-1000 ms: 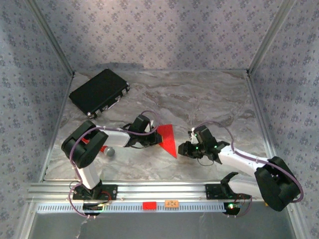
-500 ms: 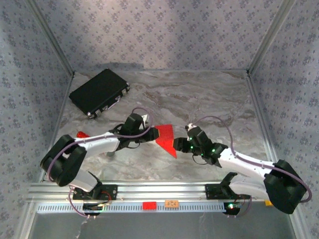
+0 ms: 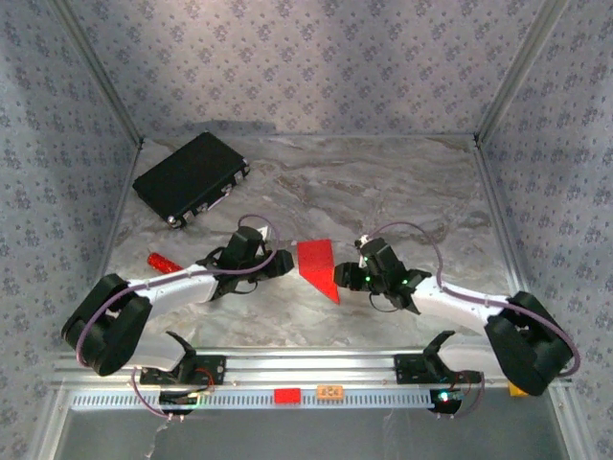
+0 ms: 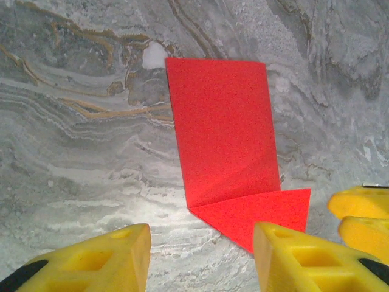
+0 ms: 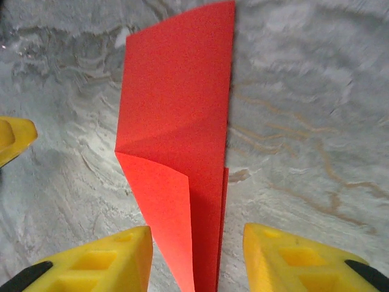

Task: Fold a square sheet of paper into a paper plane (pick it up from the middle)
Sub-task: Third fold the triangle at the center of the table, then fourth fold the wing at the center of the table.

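The square sheet of paper [image 3: 318, 266] lies on the marble table as a creased bright-red wedge, its point toward the near edge. In the left wrist view the paper [image 4: 225, 146] sits flat just ahead of my open left gripper [image 4: 200, 255], with a folded corner flap reaching between the yellow fingers. My right gripper [image 5: 197, 255] is open, its fingers straddling the paper's [image 5: 182, 121] pointed end, where one flap curls up. From above, the left gripper [image 3: 283, 264] is at the paper's left edge and the right gripper [image 3: 343, 278] at its right edge.
A black case [image 3: 192, 177] lies at the back left. A small red object [image 3: 163, 262] rests left of the left arm. A tiny red block [image 3: 285, 395] and an orange tag [image 3: 330, 391] sit on the front rail [image 3: 383, 398]. Patterned walls enclose the table.
The left arm has drawn back left and risen, its gripper now just off the paper's left edge. The right gripper is still beside the paper's point. The paper stays in place.
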`<state>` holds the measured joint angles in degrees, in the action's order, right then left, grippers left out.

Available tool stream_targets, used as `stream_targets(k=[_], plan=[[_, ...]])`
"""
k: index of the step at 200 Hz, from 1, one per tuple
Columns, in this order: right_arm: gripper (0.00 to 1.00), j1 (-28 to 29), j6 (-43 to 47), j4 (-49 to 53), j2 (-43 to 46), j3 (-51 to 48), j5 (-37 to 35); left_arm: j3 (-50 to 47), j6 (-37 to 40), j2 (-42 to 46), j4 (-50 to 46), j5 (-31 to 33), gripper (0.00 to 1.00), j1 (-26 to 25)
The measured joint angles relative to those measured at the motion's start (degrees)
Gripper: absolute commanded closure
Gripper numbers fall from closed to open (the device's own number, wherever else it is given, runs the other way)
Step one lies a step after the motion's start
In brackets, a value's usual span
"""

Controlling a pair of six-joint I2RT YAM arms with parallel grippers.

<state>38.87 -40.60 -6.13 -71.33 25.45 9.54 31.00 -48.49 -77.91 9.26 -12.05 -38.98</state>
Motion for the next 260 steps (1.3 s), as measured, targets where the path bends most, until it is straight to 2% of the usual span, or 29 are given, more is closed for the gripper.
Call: stream_targets(k=[42,100,146,191,229,260], plan=[[0.66,-1.6,-0.7,-5.2,-6.9,0.0,7.6,-1.0,-0.7,0.0,0.3,-0.5,0.51,0.0],[0.87,-3.3,-1.0,-8.3,-8.9,0.2,11.5,-1.0,-1.6,-2.8,3.2,-4.8,0.49,1.4],[0.92,-4.4,-1.0,-10.3,-8.9,0.2,13.5,0.4,-4.2,-9.6,8.2,-12.3,0.43,3.9],[0.92,-5.8,-1.6,-12.3,-7.8,-0.9,15.0,3.5,-7.6,-15.2,13.7,-17.2,0.38,4.9],[0.92,-7.1,-2.1,-12.9,-5.1,-2.4,15.4,5.0,-9.7,-18.9,17.3,-19.5,0.38,4.9],[0.92,-7.8,-2.1,-13.3,-4.4,-3.1,15.8,5.1,-11.9,-21.0,20.7,-20.9,0.43,5.1]])
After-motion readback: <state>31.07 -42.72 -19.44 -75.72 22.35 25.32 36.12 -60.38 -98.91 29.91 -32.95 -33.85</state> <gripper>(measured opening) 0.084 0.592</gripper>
